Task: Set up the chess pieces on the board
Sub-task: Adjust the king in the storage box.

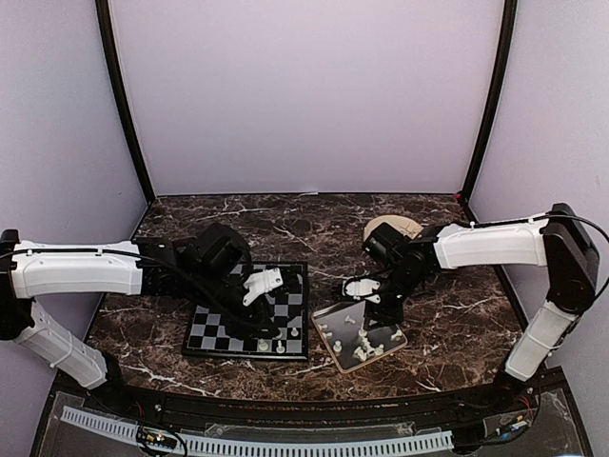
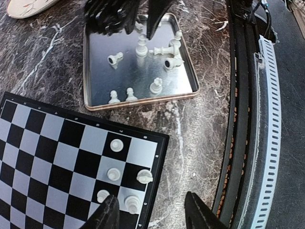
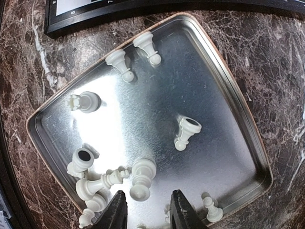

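Left gripper (image 2: 151,199) open over board (image 2: 47,157) corner, right gripper (image 3: 147,194) open over tray (image 3: 228,119)

The black-and-grey checkered board (image 2: 47,152) lies flat at lower left of the left wrist view, five cream chess pieces (image 2: 116,145) upright near its right corner. The remaining pieces (image 2: 156,86) cluster upper centre, several toppled.

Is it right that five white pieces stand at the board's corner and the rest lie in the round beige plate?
Not quite. Five pieces do stand at the board corner, but the rest lie in the square metal tray, not the plate. The left wrist view shows this.
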Controlling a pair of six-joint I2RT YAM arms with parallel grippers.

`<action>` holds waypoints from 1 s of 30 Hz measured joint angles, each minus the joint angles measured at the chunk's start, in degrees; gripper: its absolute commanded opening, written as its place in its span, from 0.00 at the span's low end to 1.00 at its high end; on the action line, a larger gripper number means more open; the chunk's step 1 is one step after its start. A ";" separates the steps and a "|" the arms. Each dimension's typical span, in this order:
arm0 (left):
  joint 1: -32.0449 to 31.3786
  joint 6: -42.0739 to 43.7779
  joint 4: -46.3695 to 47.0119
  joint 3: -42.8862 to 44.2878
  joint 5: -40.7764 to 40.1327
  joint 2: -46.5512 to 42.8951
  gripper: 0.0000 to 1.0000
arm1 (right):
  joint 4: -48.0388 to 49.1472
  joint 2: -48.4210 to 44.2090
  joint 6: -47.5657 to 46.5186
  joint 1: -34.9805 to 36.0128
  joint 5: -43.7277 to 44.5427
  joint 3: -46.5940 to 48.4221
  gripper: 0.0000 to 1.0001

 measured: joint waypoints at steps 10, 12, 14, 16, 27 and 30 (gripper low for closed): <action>-4.33 3.98 -0.07 0.02 -1.77 4.17 0.50 | 0.35 3.32 0.48 -0.11 -0.59 1.38 0.16; -4.59 4.57 -0.04 0.02 -2.01 5.31 0.50 | 0.28 3.67 0.61 -0.11 -0.63 1.84 0.20; -4.76 5.09 0.00 0.02 -2.54 6.40 0.50 | 0.33 4.24 0.66 -0.11 -0.66 2.45 0.22; -5.29 5.70 0.00 0.02 -3.08 7.56 0.50 | 0.46 5.01 0.74 -0.11 -0.70 2.97 0.20; -7.30 7.80 0.79 1.29 -9.11 11.69 0.47 | 0.52 5.99 0.87 -0.15 -0.66 3.63 0.14; -7.34 8.11 1.25 1.49 -10.75 12.09 0.46 | 0.50 6.01 0.87 -0.15 -0.66 3.63 0.14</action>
